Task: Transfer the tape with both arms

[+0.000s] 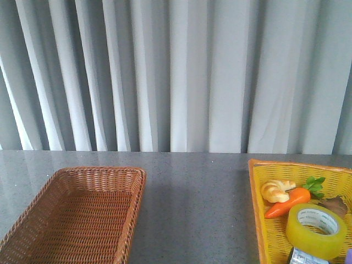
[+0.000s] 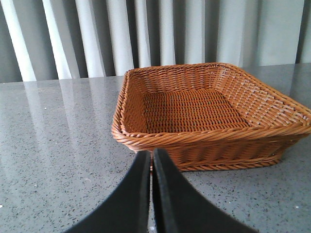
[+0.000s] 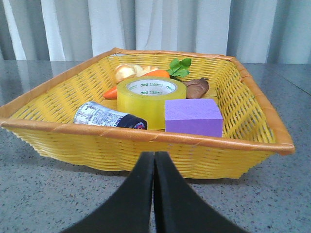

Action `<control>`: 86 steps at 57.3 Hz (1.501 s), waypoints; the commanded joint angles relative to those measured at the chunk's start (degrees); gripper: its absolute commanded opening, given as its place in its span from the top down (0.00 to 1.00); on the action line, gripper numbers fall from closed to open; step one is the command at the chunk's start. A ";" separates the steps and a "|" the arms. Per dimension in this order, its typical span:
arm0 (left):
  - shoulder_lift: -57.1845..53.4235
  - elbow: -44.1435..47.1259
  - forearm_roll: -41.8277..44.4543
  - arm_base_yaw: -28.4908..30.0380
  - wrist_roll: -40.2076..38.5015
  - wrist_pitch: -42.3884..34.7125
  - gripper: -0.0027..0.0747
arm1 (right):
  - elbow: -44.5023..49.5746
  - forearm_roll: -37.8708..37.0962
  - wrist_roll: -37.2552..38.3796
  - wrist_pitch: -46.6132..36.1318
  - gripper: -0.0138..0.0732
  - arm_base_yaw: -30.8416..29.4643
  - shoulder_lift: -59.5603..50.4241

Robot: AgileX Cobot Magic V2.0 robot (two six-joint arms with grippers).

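The yellow tape (image 1: 316, 230) (image 3: 151, 100) lies flat in the yellow basket (image 1: 254, 190) (image 3: 233, 94) at the front right, white core up. My right gripper (image 3: 154, 154) is shut and empty, just outside that basket's near wall, over the table. The left gripper (image 2: 151, 153) is shut too, with nothing in it, in front of the brown wicker basket (image 1: 135, 206) (image 2: 214, 138). Neither arm shows in the front view.
In the yellow basket with the tape are a purple block (image 3: 193, 117), a can lying on its side (image 3: 109, 117), an orange carrot (image 1: 287, 202), a bread piece (image 1: 278, 190) and a brown item (image 3: 196, 86). The brown basket holds nothing. Grey curtains (image 1: 176, 71) hang behind the speckled table (image 1: 195, 198).
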 commanded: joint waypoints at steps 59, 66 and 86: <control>56.05 -62.84 -1.11 -0.92 -0.92 7.64 0.97 | -58.86 -2.74 7.61 13.20 0.85 -0.23 46.41; 61.72 -65.00 -0.94 -0.84 -0.87 11.33 0.97 | -58.84 -3.78 7.61 12.86 0.85 -0.23 51.01; 63.04 -65.00 -0.36 -0.84 -0.87 8.22 0.97 | -58.84 -3.34 7.43 16.28 0.84 -0.23 57.12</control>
